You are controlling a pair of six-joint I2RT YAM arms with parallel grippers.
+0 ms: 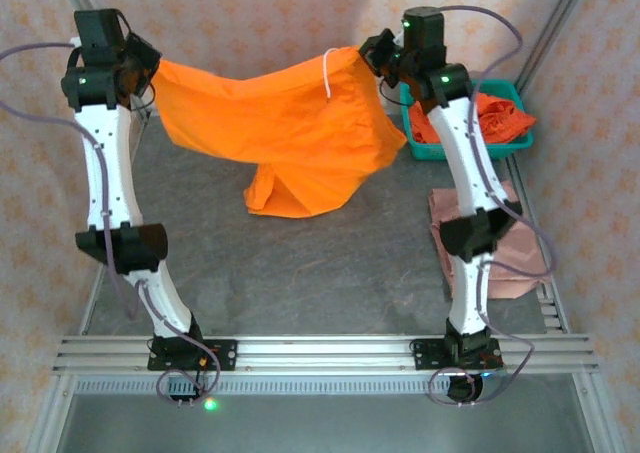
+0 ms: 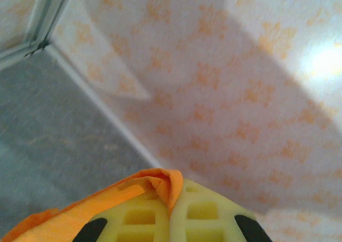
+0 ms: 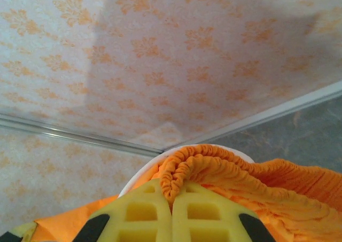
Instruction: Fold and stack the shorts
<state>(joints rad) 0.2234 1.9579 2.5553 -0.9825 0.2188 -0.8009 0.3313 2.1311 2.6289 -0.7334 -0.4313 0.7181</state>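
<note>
Orange shorts (image 1: 290, 123) are held up over the table (image 1: 300, 273) — one corner pinched tight in the left gripper (image 2: 172, 199), the waistband clamped in the right gripper (image 3: 171, 199). Pink shorts (image 1: 515, 273) are laid flat at the right.

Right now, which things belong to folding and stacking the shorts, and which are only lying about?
Job in hand: hanging orange shorts, gripped by left end effector and right end effector; crumpled orange shorts; pink shorts.
Lying about: teal basket holding the crumpled pair; grey table.
</note>
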